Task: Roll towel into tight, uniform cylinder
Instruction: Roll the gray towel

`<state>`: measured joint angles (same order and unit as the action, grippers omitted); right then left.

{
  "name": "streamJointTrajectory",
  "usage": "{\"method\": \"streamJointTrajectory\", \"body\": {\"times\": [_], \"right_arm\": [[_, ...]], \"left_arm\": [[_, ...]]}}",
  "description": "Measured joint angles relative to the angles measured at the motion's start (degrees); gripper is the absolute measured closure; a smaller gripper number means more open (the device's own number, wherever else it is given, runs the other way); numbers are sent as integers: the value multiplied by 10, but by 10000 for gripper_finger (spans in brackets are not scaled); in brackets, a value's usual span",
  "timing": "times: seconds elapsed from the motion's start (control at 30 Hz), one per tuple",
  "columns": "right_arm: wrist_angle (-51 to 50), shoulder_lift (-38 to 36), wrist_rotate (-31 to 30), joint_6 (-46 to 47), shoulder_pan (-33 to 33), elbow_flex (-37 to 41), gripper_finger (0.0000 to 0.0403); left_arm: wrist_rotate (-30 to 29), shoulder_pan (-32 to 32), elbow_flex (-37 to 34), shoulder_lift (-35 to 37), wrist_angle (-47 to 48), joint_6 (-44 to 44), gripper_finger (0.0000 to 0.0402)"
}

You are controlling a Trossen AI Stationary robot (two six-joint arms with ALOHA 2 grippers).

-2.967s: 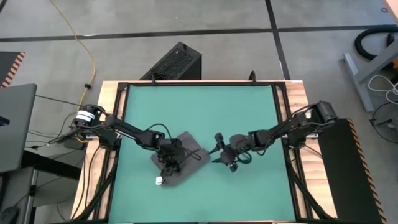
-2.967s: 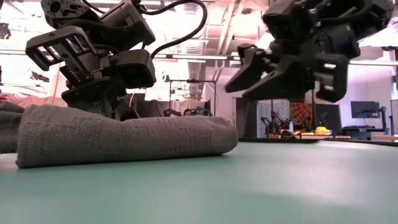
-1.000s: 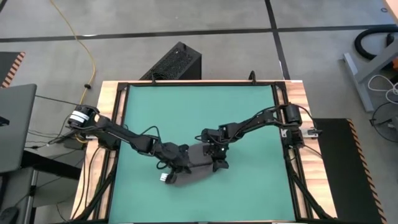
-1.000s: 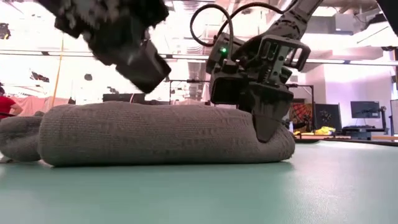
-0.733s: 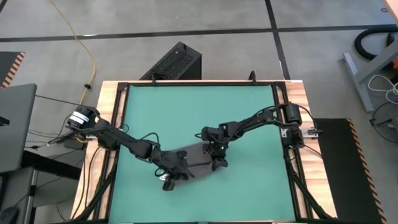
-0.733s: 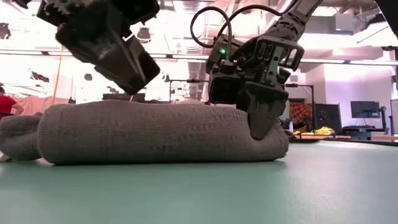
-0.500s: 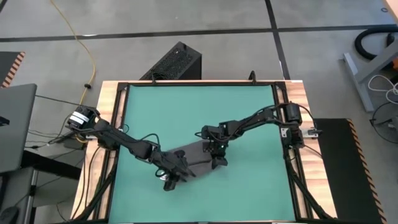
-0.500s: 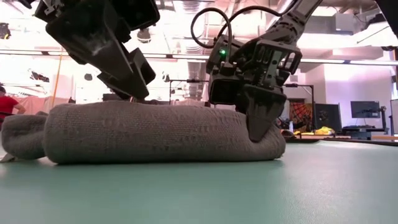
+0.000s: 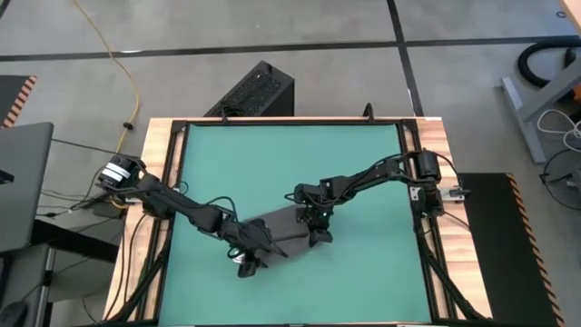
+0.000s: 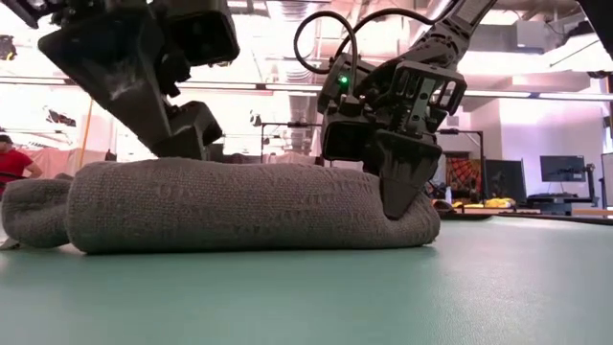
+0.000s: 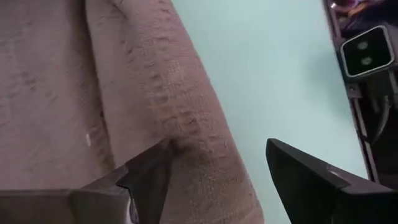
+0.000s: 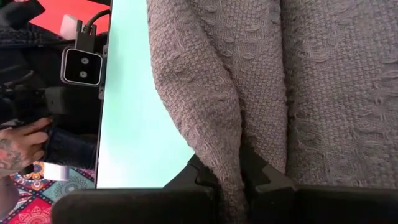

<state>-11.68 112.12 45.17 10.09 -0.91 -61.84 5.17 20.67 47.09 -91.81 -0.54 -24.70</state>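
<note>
Towel (image 9: pixel 286 232) sits half-rolled near the mat's (image 9: pixel 290 163) front middle, right gripper (image 12: pixel 230 177) pinching 1 fold to keep it taut while the left gripper (image 11: pixel 214 180), jaws wide, straddles the roll's edge.

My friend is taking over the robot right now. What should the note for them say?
Right gripper: shut on a fold at one end of the towel.
Left gripper: open, fingers straddling the rolled edge at the towel's other end.
Towel: on the green mat, toward its front middle, lying as a long, loose, slightly flattened roll.
Done: partly rolled up.
Left: roll up the rest, tighten and even it into a firm cylinder, then let go.
</note>
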Motion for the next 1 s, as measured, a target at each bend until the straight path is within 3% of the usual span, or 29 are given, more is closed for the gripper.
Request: {"method": "streamJointTrajectory", "body": {"times": [0.17,0.33,0.53,1.0], "right_arm": [[1,0,0,0,0,0,367],[1,0,0,0,0,0,367],[2,0,0,-1,0,0,366],[3,-1,-1,-8,0,0,366]], "left_arm": [[-17,-6,85,0,140,20,152],[-96,10,159,0,252,-3,152],[-164,39,151,-6,260,-104,152],[-148,68,155,-85,227,-163,152]]}}
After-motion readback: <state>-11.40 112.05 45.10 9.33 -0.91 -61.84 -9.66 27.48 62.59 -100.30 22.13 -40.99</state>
